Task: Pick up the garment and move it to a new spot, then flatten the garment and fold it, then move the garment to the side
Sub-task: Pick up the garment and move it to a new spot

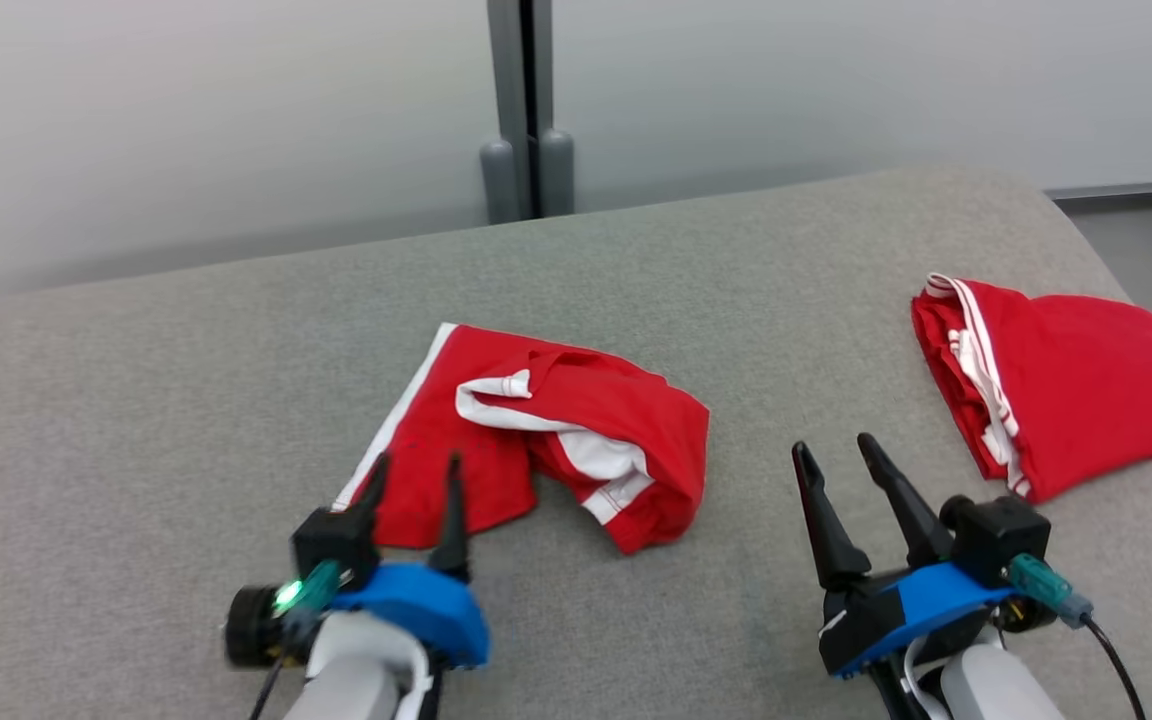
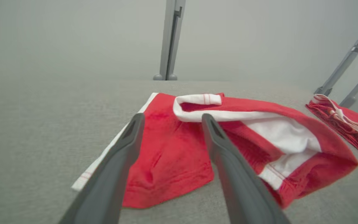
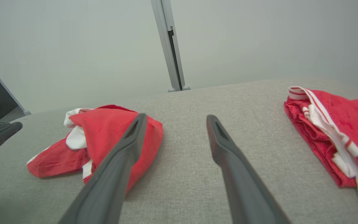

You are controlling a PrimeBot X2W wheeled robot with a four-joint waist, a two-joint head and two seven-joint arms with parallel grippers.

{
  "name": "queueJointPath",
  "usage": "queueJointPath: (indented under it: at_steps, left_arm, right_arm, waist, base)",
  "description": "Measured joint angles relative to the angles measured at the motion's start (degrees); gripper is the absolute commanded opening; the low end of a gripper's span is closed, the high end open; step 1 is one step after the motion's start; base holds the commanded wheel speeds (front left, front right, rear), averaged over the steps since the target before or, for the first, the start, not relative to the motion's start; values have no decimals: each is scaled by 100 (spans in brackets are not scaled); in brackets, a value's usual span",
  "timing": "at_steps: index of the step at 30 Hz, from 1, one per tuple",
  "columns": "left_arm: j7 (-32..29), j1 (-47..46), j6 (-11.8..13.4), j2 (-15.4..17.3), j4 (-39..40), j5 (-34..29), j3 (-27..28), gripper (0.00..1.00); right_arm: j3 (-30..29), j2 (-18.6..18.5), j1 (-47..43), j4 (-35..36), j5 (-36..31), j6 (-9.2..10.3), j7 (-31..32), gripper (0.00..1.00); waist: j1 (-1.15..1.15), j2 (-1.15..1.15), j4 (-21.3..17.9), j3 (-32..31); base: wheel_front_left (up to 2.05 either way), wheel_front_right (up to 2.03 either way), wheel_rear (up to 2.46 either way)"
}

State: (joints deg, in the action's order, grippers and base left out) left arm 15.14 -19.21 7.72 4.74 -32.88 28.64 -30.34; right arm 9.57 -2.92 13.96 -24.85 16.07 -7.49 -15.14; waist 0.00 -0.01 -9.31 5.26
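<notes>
Two red fabric garments with white trim: a crumpled garment (image 1: 626, 430) mid-frame in the head view, a folded garment (image 1: 1096, 380) at the right edge. One grey cloth-covered surface (image 1: 186, 400). One grey upright post (image 1: 526, 100), top centre. Two grippers: left gripper (image 1: 417, 462) lower left, right gripper (image 1: 832, 446) lower right, four dark fingers in all.

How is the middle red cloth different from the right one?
The crumpled red fabric garment in the middle lies rumpled; the folded red fabric garment on the right sits in flat layers. The crumpled one shows a broad white lining; the folded one shows thin white stripes along its edge. Both are red and white, on the grey fabric surface.
</notes>
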Motion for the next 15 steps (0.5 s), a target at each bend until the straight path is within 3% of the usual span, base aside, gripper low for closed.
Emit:
queueJointPath:
  at_steps: [7, 15]
  left_arm:
    - [-1, 1170, 18, 31, 595, -598, 1325, 100]
    - [-1, 1659, -297, -153, 761, -1027, 1857, 100]
  right_arm:
    - [57, 2, -235, -41, 15, 0, 0, 100]
    - [154, 2, -420, -65, 15, 0, 1, 100]
  waist:
    - [-1, 0, 306, -266]
    - [0, 1, 675, -334]
  base:
    - [0, 0, 0]
    - [0, 0, 0]
